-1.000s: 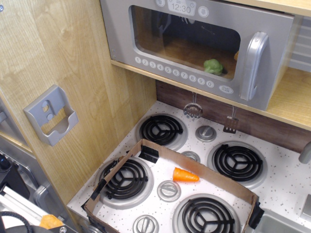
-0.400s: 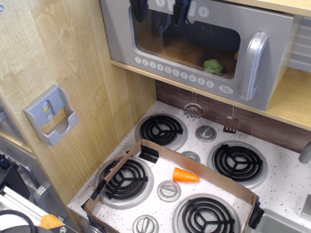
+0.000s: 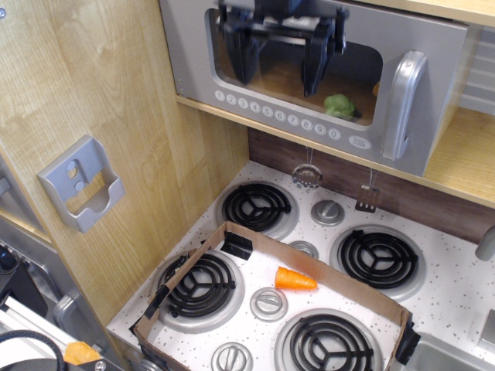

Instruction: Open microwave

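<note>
Gripper (image 3: 278, 81) hangs with fingers spread wide before the window of the microwave (image 3: 309, 69), which sits shut on the shelf above the stove (image 3: 309, 263). It should shift right, straddle the silver handle (image 3: 404, 104) squarely, then pull outward.

A cardboard tray (image 3: 232, 231) and carrot (image 3: 295, 279) lie on the stovetop (image 3: 456, 282).

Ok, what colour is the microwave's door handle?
Silver, a vertical bar handle on the microwave; the only view, observation.image, shows it clearly.

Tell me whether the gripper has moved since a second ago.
Yes. The gripper has come down into view from the top edge, its open fingers now in front of the microwave window; earlier it was out of frame.
</note>
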Robot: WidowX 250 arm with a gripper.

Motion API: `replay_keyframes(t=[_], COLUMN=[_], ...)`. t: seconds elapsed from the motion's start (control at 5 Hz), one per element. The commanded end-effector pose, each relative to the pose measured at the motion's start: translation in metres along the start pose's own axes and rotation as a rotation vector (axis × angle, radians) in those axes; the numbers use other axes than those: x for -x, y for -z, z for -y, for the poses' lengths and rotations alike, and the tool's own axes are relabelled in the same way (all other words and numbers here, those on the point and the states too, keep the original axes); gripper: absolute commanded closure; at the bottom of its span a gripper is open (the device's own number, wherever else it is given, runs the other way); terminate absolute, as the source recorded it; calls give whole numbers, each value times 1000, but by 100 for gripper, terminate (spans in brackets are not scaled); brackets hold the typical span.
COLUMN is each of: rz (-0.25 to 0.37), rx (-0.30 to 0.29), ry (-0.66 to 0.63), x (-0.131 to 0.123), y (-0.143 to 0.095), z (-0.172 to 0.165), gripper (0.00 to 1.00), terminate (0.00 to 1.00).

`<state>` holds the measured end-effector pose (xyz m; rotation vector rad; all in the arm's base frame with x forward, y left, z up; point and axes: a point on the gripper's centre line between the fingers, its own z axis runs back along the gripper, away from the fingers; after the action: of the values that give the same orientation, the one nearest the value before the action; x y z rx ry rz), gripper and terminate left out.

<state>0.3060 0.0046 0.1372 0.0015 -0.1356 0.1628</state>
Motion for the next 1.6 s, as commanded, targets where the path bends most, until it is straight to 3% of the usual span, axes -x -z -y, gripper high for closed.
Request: replay_keyframes(t=[0.0, 0.4, 0.6, 1.4], rz=[122, 212, 224, 231], rx=[27, 110, 130, 125], ry=[71, 138, 139, 153], x=[7, -10, -23, -54], y=[-7, 7, 14, 15], z=[34, 73, 84, 93], gripper=[0, 0, 0, 0], terminate=[0, 0, 0, 0])
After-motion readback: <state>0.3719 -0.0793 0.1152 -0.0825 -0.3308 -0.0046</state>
